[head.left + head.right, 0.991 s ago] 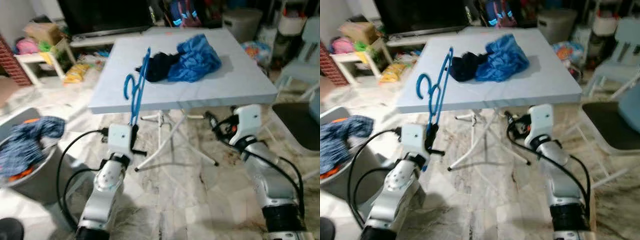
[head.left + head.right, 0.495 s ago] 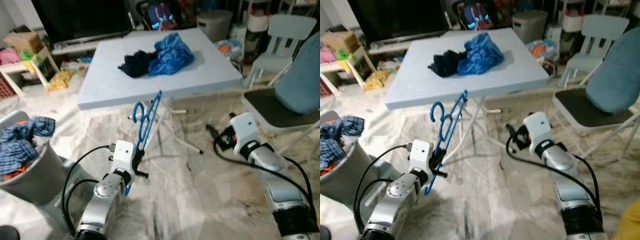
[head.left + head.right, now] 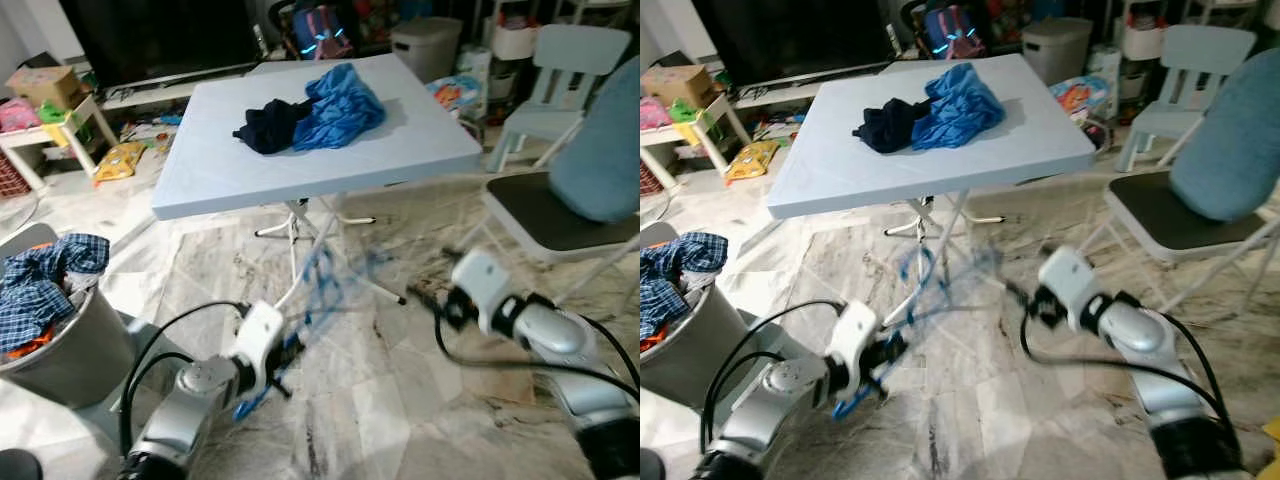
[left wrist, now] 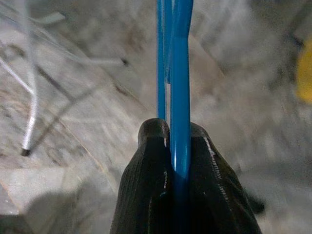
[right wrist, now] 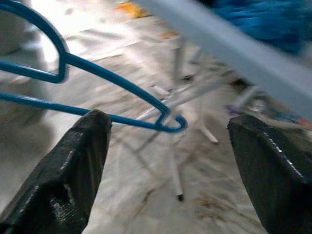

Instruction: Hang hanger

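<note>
Pinching the blue hanger [image 4: 179, 97] between its two black fingers [image 4: 146, 185], the left gripper [image 3: 878, 358] sits low over the marble floor [image 3: 970, 420], and the hanger rises from it up toward the table [image 3: 830, 170] (its outline smeared by motion blur in the head views). The right gripper [image 3: 425, 300] has its fingers spread wide, and the hooked end of the hanger lies between and ahead of them without touching either finger, as the right wrist view shows. Beyond both grippers stands the pale folding table on white legs, carrying a blue garment [image 3: 958, 100] and a dark garment [image 3: 880, 125] that touch each other. To the outer side of the left gripper is a grey basket [image 3: 60, 350] holding plaid clothes [image 3: 45, 280]. Beyond the right gripper, off to its outer side, stands a folding chair [image 3: 1180, 220] with a blue cushion [image 3: 1230, 130].
</note>
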{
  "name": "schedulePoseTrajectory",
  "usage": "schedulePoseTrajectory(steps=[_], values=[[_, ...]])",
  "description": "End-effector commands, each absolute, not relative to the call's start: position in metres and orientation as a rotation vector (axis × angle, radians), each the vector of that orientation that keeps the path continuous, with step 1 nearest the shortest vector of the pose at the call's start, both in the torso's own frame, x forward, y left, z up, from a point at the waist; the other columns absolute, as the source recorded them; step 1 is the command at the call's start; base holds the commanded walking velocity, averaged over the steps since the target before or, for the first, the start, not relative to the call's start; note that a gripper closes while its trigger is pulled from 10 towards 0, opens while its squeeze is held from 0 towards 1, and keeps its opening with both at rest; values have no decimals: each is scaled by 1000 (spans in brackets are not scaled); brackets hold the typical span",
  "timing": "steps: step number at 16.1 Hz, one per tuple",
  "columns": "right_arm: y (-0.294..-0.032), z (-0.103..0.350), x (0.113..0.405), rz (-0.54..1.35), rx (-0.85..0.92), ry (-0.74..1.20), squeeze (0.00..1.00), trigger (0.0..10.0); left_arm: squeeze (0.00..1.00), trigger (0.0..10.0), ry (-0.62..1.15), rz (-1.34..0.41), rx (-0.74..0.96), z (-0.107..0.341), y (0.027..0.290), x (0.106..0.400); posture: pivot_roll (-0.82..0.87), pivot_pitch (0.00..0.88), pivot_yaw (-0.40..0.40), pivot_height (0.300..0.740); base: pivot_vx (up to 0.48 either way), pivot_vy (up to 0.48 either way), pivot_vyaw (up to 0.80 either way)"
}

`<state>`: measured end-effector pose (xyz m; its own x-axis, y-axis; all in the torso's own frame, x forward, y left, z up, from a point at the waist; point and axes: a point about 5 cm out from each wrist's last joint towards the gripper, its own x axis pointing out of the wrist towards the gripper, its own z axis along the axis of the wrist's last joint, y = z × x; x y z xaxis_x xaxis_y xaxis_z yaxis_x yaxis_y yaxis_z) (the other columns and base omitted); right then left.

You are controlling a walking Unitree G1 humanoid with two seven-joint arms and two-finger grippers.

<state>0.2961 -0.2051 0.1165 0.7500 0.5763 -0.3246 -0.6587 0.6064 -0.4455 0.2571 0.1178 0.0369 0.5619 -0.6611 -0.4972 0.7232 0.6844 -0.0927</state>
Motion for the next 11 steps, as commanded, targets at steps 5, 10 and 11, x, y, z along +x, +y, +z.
schedulePoseTrajectory(steps=[5, 10, 11], values=[[-216, 117, 280, 1069, -735, 334, 0, 10000, 0, 10000, 515, -1128, 271, 40, 114, 246, -230, 0, 112, 740, 0, 0, 0], [-225, 123, 279, 1209, -786, 449, 0, 10000, 0, 10000, 402, -1244, 327, 53, 107, 253, -235, 0, 118, 740, 0, 0, 0], [-225, 124, 281, 1213, -812, 453, 0, 10000, 0, 10000, 386, -1273, 324, 56, 104, 253, -234, 0, 120, 740, 0, 0, 0]])
